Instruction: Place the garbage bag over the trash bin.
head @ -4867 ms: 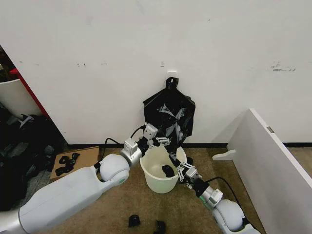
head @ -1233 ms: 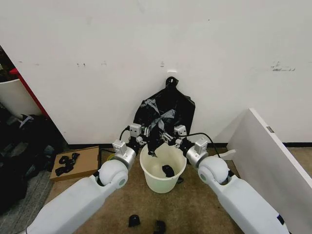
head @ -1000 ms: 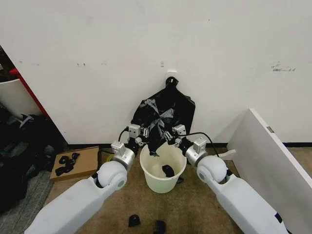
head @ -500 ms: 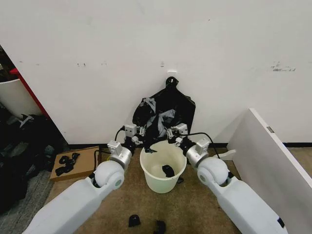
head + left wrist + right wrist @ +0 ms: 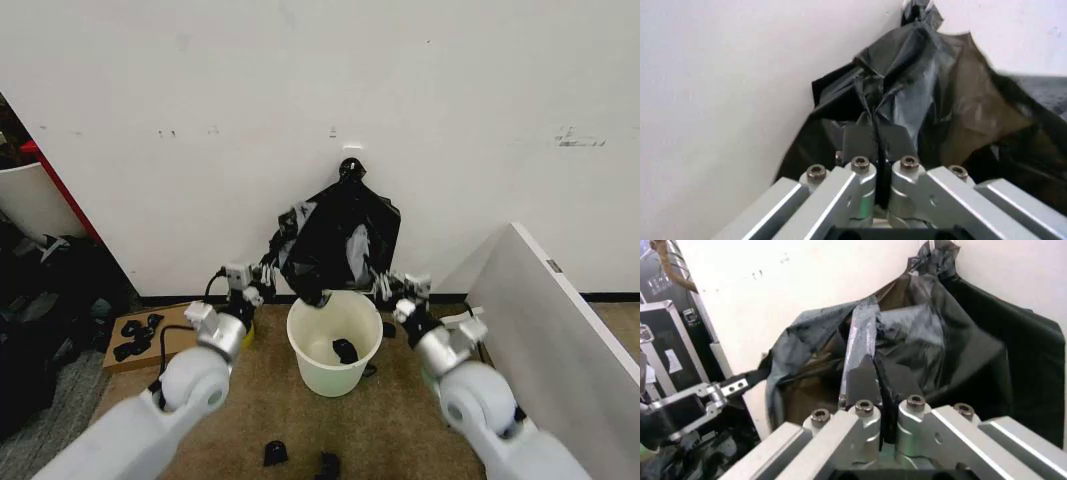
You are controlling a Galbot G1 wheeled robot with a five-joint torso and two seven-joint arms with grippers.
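Note:
The garbage bag [image 5: 335, 240], glossy crinkled black plastic, hangs stretched just above the trash bin [image 5: 322, 372], a cream-white bucket on the floor by the wall. My left gripper [image 5: 270, 268] is shut on the bag's left edge and my right gripper [image 5: 383, 282] is shut on its right edge. In the left wrist view the left gripper [image 5: 875, 145] pinches a fold of the bag [image 5: 933, 90]. In the right wrist view the right gripper [image 5: 875, 382] clamps the film of the bag [image 5: 920, 340]. Behind it a black bundle hangs from a knot [image 5: 349, 167] on the wall.
A small black object [image 5: 343, 350] lies inside the bin. A cardboard box [image 5: 185, 322] with black items sits on the floor to the left. Two black scraps [image 5: 275, 453] lie in front of the bin. A white panel [image 5: 560, 330] leans at the right.
Both grippers have drawn apart, left one leftward and right one upward, and the bag between them has spread wider above the bin. The bin has not moved.

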